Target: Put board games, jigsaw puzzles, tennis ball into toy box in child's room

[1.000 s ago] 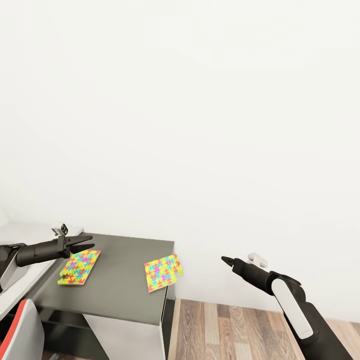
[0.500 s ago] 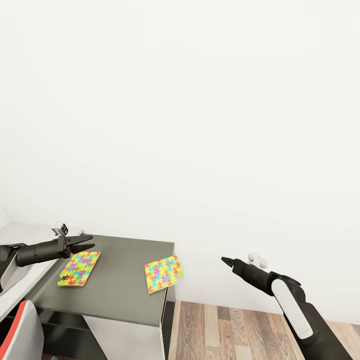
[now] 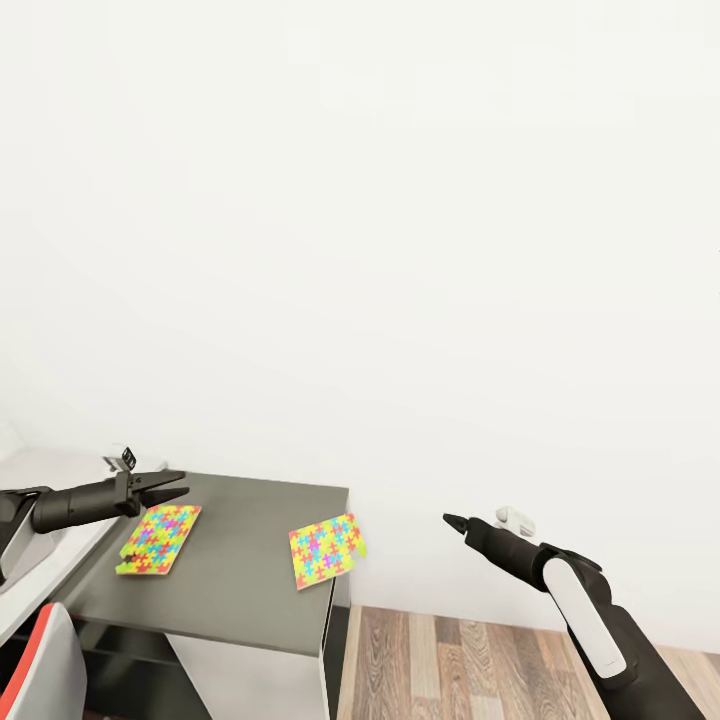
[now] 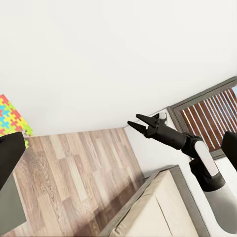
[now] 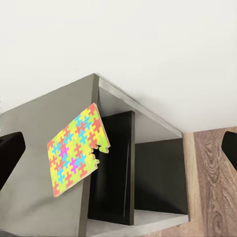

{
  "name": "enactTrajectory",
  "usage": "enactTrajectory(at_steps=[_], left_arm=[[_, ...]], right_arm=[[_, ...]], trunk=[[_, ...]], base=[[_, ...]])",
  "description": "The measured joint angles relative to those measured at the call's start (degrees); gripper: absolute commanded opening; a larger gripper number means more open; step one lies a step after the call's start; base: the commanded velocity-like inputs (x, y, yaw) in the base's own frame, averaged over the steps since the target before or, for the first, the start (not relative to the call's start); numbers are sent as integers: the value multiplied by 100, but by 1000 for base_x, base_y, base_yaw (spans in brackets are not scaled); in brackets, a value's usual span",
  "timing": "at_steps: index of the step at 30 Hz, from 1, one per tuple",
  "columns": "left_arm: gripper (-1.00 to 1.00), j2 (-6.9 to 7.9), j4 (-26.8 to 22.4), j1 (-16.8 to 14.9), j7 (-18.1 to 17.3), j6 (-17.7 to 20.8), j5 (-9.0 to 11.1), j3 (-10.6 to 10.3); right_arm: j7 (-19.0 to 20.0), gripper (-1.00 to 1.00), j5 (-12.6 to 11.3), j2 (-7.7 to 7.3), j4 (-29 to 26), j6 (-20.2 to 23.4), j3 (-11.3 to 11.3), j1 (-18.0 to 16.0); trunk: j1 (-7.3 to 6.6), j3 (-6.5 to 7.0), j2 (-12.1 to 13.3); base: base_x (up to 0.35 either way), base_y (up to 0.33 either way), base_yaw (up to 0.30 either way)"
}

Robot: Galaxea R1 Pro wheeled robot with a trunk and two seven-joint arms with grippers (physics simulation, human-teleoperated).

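- The table's (image 3: 240,590) dark-grey corner section carried two jigsaw puzzles.
- One puzzle (image 3: 159,537) lay flat.
- The other puzzle (image 3: 326,549) overhung its right edge.

Left gripper (image 3: 172,484) and right gripper (image 4: 141,122) both empty, jaws parted, arms outstretched, well apart.

You have two jigsaw puzzles, the left one (image 3: 159,538) and the right one (image 3: 326,549), both patterned in interlocking yellow, red, blue and green pieces, on a matte dark-grey worktop (image 3: 240,570) with a white section (image 3: 40,470) beside it. Your arms are black, the right one with a white panel (image 3: 590,620), and the right black claw stands against a plain white wall (image 3: 380,250), the left one over the worktop. Below you see brown wood-plank floor (image 3: 460,660), a red-and-white chair (image 3: 40,670) and, from the left wrist, a cream mattress (image 4: 163,207).
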Motion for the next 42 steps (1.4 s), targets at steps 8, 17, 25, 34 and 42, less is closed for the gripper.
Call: enactTrajectory(at_steps=[8, 17, 25, 34, 42], left_arm=[[100, 7, 0, 0, 0, -4, -2, 0], [100, 9, 0, 0, 0, -2, -6, 0], [100, 13, 0, 0, 0, 2, 4, 0], [100, 2, 0, 0, 0, 3, 12, 0], [100, -22, 0, 0, 0, 3, 19, -8]], right_arm=[[2, 100, 1, 0, -3, 1, 0, 0], [-6, 100, -6, 0, 15, 7, -6, 0], [-16, 100, 1, 13, 76, 7, -11, 0], [930, 100, -650, 1, 1696, 66, -171, -362], [1994, 100, -956, 22, 2436, -166, -259, -597]], trunk=[[0, 71, 0], [0, 85, 1], [0, 85, 1], [1, 85, 1], [0, 85, 1]], base=[[0, 0, 0], [0, 0, 0], [18, 0, 0], [15, 0, 0], [1, 0, 0]])
